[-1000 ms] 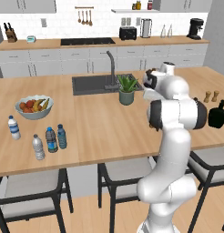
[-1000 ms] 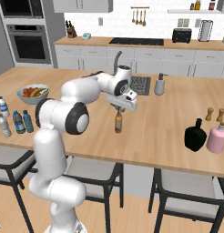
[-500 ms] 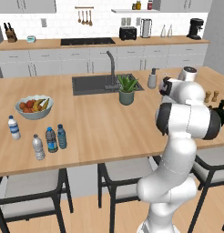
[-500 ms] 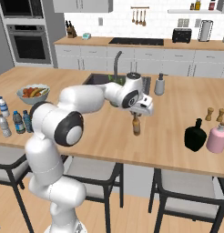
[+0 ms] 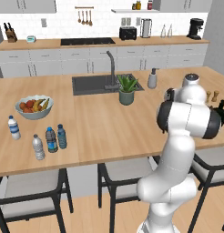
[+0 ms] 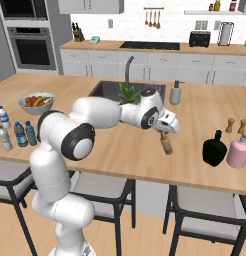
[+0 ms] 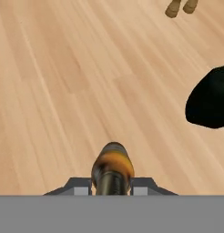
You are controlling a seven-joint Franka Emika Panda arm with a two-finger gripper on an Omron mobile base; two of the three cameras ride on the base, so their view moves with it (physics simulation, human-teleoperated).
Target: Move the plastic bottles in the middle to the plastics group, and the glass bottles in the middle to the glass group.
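Above the counter point(image 6: 120, 155), toward its right end and nearer the front edge than the sink side, the fingers point(image 6: 165, 136) are clamped tight on the neck of the amber glass bottle point(image 6: 166, 144), which hangs clear of the wood with its base tilted slightly. In the hand view the bottle's orange top point(image 7: 112, 164) sits squarely between the fingertips point(image 7: 79, 185), so the grip looks centred. The black glass bottle point(image 6: 214, 148) stands near the right end, well apart from the carried one, with a pink bottle point(image 6: 238, 152) just beside it and the wooden shakers point(image 6: 235, 125) behind. To do this step well, I would carry the amber bottle level toward the black one, keep it high enough to clear the surface, and set it down upright on bare wood on the near side, close but not touching, before releasing. The four plastic bottles point(image 5: 56, 138) wait near the left front edge.
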